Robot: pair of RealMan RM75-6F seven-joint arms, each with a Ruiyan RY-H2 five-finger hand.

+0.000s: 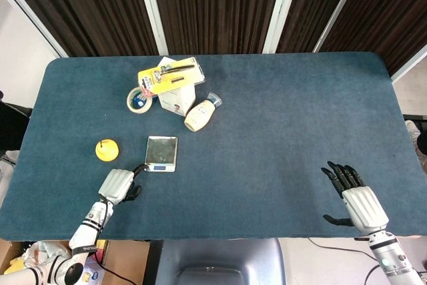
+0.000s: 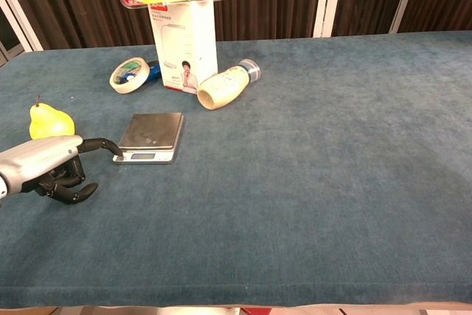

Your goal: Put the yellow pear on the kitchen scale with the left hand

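Right now the left robot hand (image 1: 119,185) rests low on the blue felt tabletop (image 1: 280,118), holding nothing. Most of its fingers are curled under, and one dark finger sticks out toward the small silver kitchen scale (image 1: 162,153), which sits just in front of it. The yellow pear with a thin stem (image 1: 107,149) stands upright just ahead of this robot hand, off to its outer side, and nothing touches it. The pear looks smooth, round and firm, so it may roll or slip. A good hold is probably around its fat lower part, not the stem. The right robot hand (image 1: 357,199) lies far away with fingers spread and holds nothing.
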